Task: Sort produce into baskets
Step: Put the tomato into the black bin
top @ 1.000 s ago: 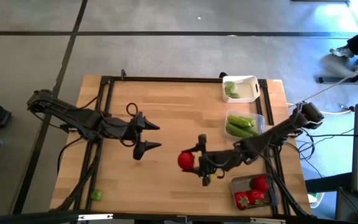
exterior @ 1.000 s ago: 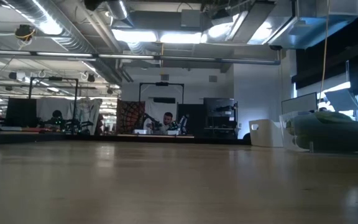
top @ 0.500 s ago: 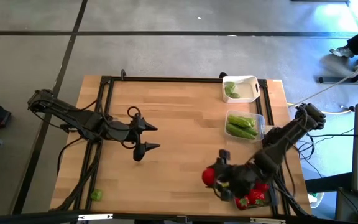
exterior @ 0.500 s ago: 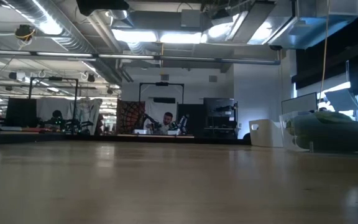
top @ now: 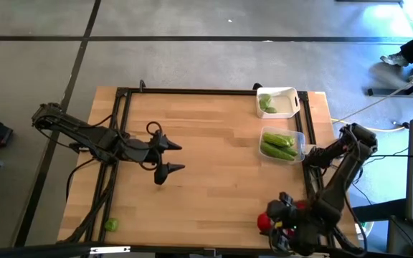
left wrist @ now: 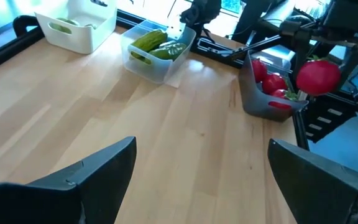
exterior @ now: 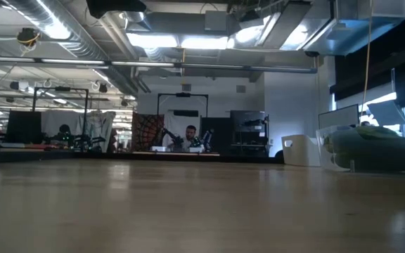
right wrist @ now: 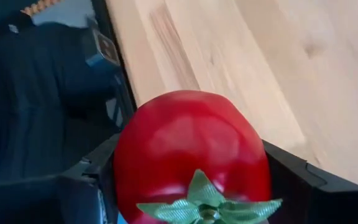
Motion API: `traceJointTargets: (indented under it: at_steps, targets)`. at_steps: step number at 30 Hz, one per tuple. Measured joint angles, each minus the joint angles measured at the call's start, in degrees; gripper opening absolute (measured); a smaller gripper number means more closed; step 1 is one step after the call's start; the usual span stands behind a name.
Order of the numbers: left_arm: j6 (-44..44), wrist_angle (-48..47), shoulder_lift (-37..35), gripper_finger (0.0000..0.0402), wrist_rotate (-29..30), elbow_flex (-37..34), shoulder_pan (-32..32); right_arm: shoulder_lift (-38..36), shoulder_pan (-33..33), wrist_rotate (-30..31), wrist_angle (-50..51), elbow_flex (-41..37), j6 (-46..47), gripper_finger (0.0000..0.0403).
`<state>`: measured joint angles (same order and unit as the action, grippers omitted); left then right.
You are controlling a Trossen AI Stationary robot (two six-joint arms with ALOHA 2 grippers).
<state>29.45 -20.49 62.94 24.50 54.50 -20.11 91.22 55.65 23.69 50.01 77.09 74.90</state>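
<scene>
My right gripper point(top: 269, 221) is shut on a round red tomato point(top: 265, 221) over the table's near right corner, beside the dark grey basket point(left wrist: 260, 102), which holds several tomatoes. In the high view my right arm hides most of that basket. My left gripper point(top: 181, 158) hangs open and empty over the table's left middle. The clear basket point(top: 282, 143) holds green pods. The white basket point(top: 278, 102) holds a green piece. A small green lime point(top: 110, 224) lies near the near left corner. My right gripper pinches the tomato's two opposite sides point(right wrist: 126, 168) between its two fingers point(right wrist: 95, 186). The green calyx point(right wrist: 207, 205) faces the wrist. The fingers point toward the table's left. The tomato point(left wrist: 317, 76) is lifted clear of the table and the basket.
A black frame point(top: 120, 129) runs along the table's left, far and right sides. The three baskets stand in a row along the right edge. Bare wood point(top: 214, 143) lies between the two arms. People sit at desks far behind the table point(exterior: 188, 137).
My right gripper has carried the tomato from the table's middle toward the near right corner, next to the dark grey basket, swinging round as it went. The tomato has stayed lifted and held.
</scene>
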Motion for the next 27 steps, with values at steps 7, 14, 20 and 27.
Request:
traceJointTargets:
  at_steps: [7, 14, 20, 27]
  targets:
    - [-1.3, 0.0, 0.0, 0.0359, 0.0, 0.0, 0.0, 2.8, 4.4, -0.4, 8.1, 0.0, 15.6, 0.026]
    - [-2.4, -0.1, 0.0, 0.0359, 0.0, 0.0, 0.0, 6.3, 7.2, -8.4, 16.1, 0.0, 30.2, 0.026]
    - [-3.0, 0.0, 0.0, 0.0359, 0.0, 0.0, 0.0, 9.0, 6.9, -10.3, 22.1, 0.0, 31.5, 0.026]
    - [-3.0, -0.1, 0.0, 0.0359, 0.3, 0.0, 0.0, 10.9, 7.0, -10.6, 24.2, -0.1, 30.9, 0.026]
